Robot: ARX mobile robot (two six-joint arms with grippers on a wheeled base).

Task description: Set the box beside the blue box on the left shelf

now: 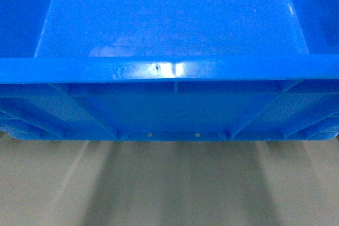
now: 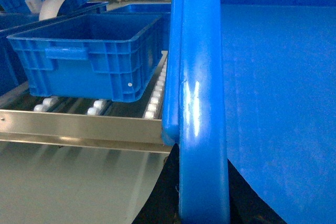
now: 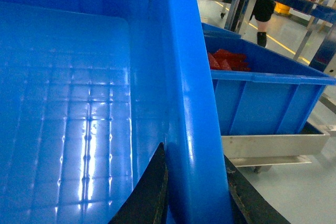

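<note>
The blue box sits on the left shelf. The box is held up beside it. The left fingers and right fingers each pinch a wall. It may bump the shelf edge and slip. No writing shows.

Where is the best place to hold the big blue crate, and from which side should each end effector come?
Take the crate by its thick rolled rim, one end effector on each side wall, each coming down from above with a finger either side. The left and right end effector straddle the rim this way now.
</note>
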